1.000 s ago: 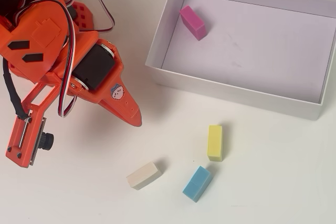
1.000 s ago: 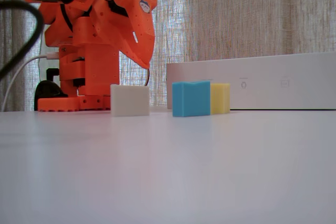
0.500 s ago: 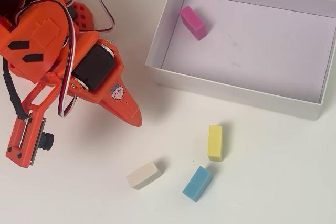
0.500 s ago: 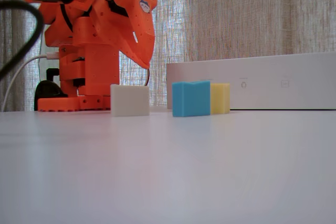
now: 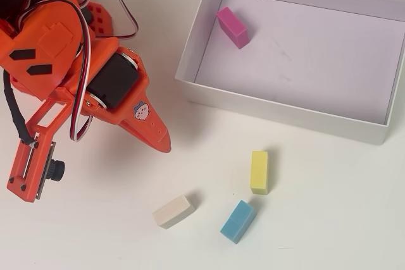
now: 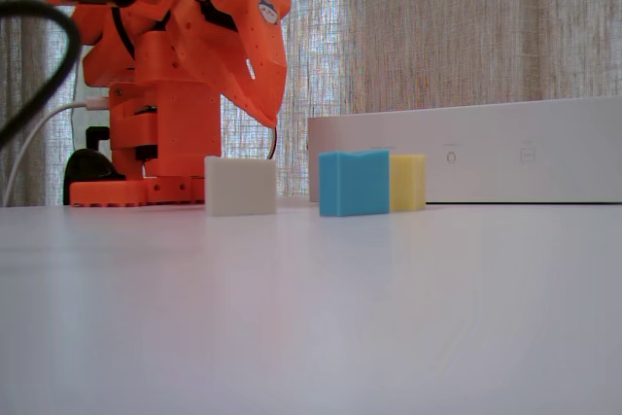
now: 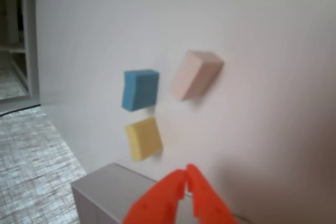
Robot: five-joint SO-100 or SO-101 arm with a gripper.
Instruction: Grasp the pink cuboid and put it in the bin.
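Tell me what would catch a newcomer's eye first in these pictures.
The bright orange robot arm fills the upper left of the overhead view, its hand shut and empty in the wrist view. Next, the pink cuboid lies inside the white bin, near its upper left corner. On the table below the bin, a yellow block, a blue block and a cream block sit close together.

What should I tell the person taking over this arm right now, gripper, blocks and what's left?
Gripper: shut, empty, raised over the table beside the bin.
Small magenta-pink foam-like cuboid: lying inside the large shallow white cardboard bin, near its upper-left corner in the overhead view.
Yellow block, blue block and cream block: on the table outside the bin, untouched.
Done: pink cuboid is in the bin.
Left: nothing apparent for this task.
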